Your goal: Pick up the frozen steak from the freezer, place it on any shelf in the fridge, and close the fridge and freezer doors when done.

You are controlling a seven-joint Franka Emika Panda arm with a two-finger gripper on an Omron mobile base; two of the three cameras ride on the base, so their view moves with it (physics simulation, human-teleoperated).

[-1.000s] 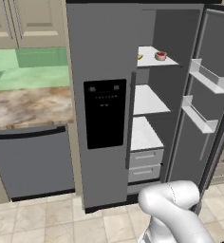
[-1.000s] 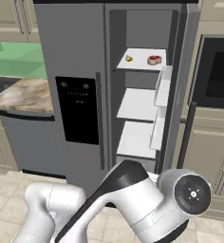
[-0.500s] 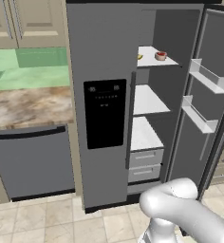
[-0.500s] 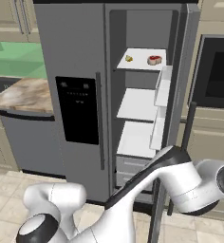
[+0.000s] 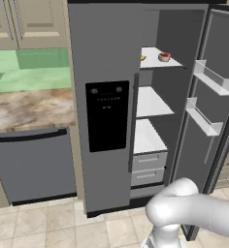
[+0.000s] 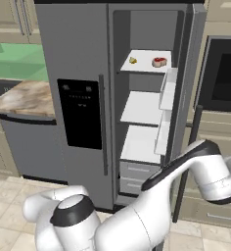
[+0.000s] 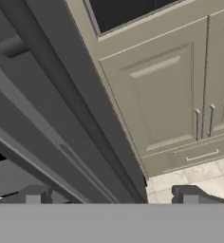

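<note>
The frozen steak (image 5: 164,56) (image 6: 159,62) lies on the top white board of the open fridge (image 5: 174,97), beside a small yellow item (image 5: 142,58). The plain fridge door (image 5: 218,121) with white bins stands wide open. The dispenser door (image 5: 106,48) is closed, so the freezer and its inside are hidden. My arm reaches low to the right around the open door. In the hand view my gripper (image 7: 111,197) is open, its tips wide apart, facing the door's edge and its dark bar handle (image 7: 76,109).
Beige cabinet doors and a drawer (image 7: 166,90) stand just right of the open door, below a wall oven (image 6: 225,73). A dishwasher (image 5: 34,164) under a marble counter (image 5: 29,109) sits left of the unit. Grey drawers (image 5: 149,162) fill the fridge's bottom.
The arm has swung from low in front of the unit out to the right, around the open fridge door. Steak, doors and base views have not shifted.
</note>
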